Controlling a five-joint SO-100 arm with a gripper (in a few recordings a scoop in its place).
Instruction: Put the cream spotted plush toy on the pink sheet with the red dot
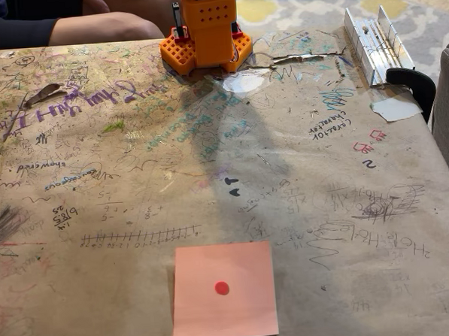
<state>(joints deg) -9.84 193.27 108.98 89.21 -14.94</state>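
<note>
One pink sheet point(198, 305), one red dot point(222, 288)

The fixed view is evenly and softly lit, moderately bright, with warm indoor light. A broad, soft-edged shadow falls from the orange arm base point(204, 30) down the middle of the scribbled table point(97, 182) toward the camera — the light seems to come from behind the arm. A pale glare patch sits just below the base. The pink sheet point(224, 291) is crisp; focus is sharp across the frame — no visible edge distortion.
</note>
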